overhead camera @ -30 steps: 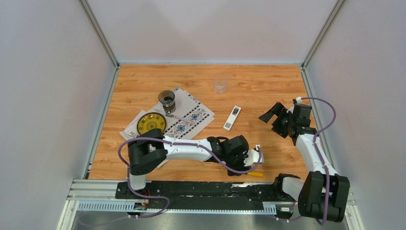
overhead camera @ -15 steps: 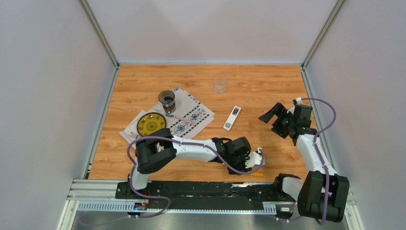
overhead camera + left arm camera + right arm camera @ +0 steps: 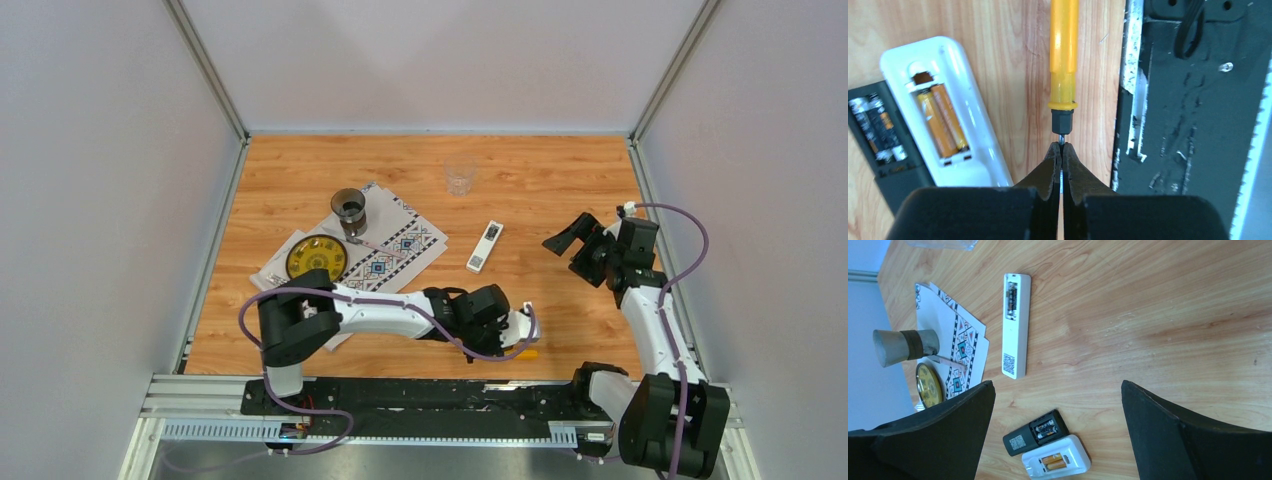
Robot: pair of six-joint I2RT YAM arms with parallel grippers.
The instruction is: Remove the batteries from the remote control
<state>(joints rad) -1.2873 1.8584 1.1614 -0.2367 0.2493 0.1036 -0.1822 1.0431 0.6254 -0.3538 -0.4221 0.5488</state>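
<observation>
In the left wrist view a white remote [image 3: 965, 150] lies with its back open, and two orange-gold batteries [image 3: 942, 120] sit side by side in it. A black remote [image 3: 893, 165] next to it holds dark batteries [image 3: 870, 127]. My left gripper [image 3: 1061, 148] is shut on the metal tip of an orange-handled screwdriver [image 3: 1064, 55], which lies on the wood to the right of the white remote. My right gripper [image 3: 1057, 385] is open and empty, held off to the right of both remotes, with both in its view: the black remote [image 3: 1020, 440] and the white remote [image 3: 1075, 450]. The orange batteries [image 3: 1054, 460] show there too.
A slim white remote [image 3: 485, 247] with an open back lies mid-table. A clear glass [image 3: 460, 177] stands at the back. A patterned mat [image 3: 400, 245] at the left carries a dark cup [image 3: 348, 209] and a yellow plate [image 3: 316, 257]. The black rail [image 3: 1193, 115] runs right of the screwdriver.
</observation>
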